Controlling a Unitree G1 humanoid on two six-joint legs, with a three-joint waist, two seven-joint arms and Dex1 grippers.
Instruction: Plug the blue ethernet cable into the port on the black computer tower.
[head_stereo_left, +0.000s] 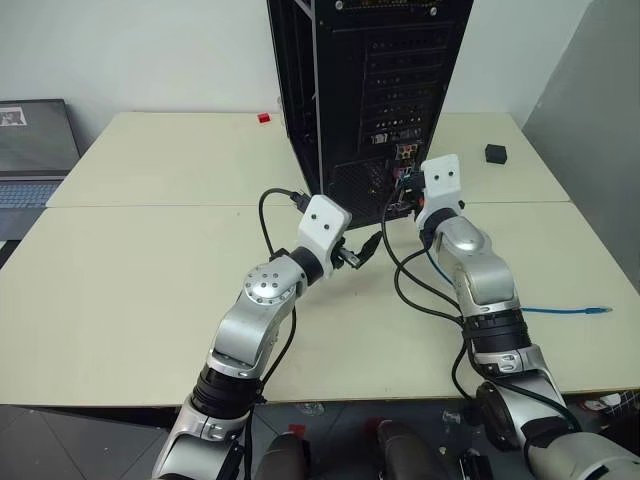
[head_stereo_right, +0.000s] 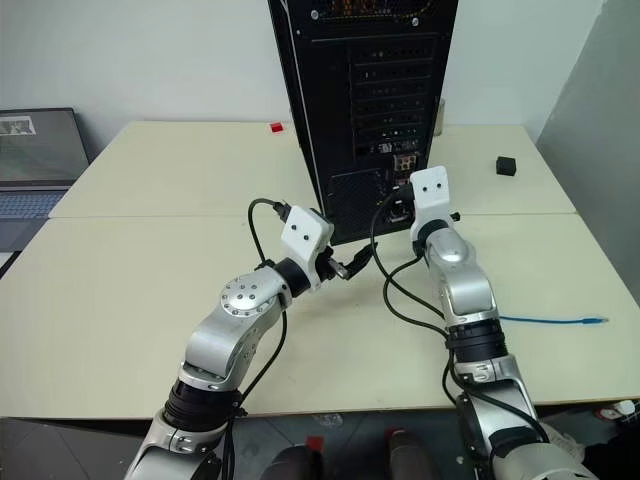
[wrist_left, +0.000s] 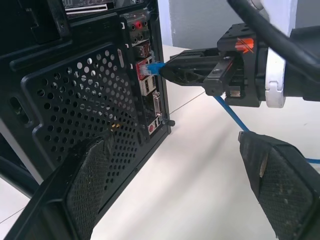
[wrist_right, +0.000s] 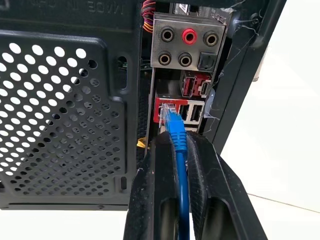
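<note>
Right fingers (wrist_right: 177, 150) level — clamping blue ethernet cable (wrist_right: 176, 131) | left fingers (wrist_left: 175, 185) spread

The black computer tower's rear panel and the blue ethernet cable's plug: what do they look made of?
The black computer tower rear panel looks like painted sheet metal with a matte finish: thin, stamped with rows of round vent holes. The blue ethernet cable seems to have a smooth rubbery or plastic jacket, and the plug at its tip looks like translucent blue moulded plastic, slightly glossy.
</note>
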